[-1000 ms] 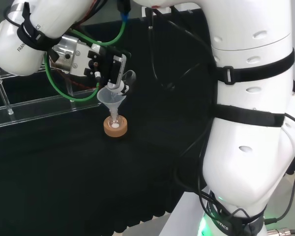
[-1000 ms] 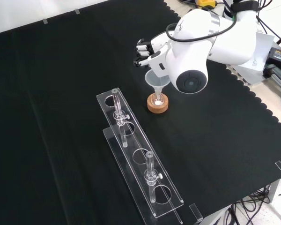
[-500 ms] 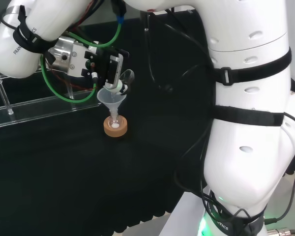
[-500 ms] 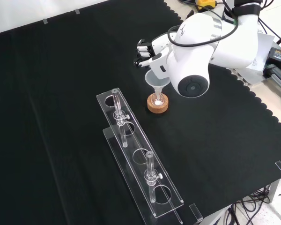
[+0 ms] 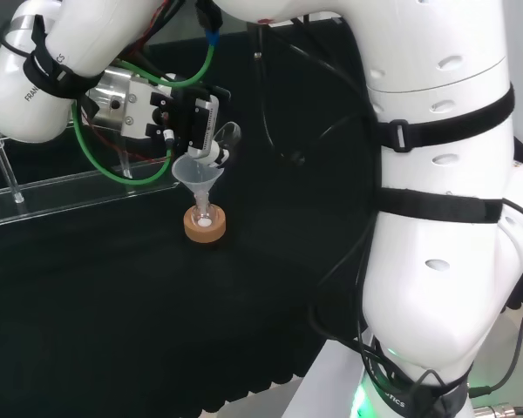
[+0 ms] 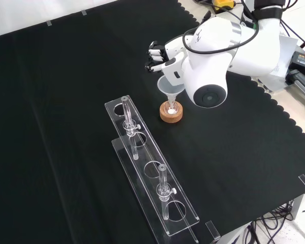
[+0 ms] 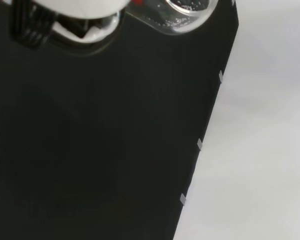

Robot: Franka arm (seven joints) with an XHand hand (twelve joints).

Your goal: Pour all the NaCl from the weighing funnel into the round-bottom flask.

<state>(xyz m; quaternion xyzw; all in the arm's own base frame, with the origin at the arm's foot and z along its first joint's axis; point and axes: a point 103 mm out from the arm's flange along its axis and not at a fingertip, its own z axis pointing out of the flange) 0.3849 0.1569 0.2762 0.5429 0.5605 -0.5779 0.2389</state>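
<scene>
hand (image 5: 196,122) fingers curled round weighing funnel (image 5: 228,136) | tilted just above clear funnel (image 5: 193,171) | its stem drops into round-bottom flask (image 5: 204,219) on cork ring (image 5: 204,230), mid-desk

- We see the cloth (image 6: 66,101) as matt black fabric, smooth, with a scalloped edge
- We find the arm's links (image 5: 436,218) glossy white plastic, with matt black straps round them
- The hand (image 5: 187,122) looks to us like black and white plastic beside a bare metal block
- The weighing funnel (image 5: 227,138) in the hand's fingers is clear and shiny, like glass
- The funnel (image 6: 169,89) is translucent whitish plastic
- The round-bottom flask (image 6: 171,107) is clear glass with white grains inside
- Its cork ring (image 6: 171,115) is tan, matt and rough
- The rack (image 6: 152,178) is clear glossy acrylic
</scene>
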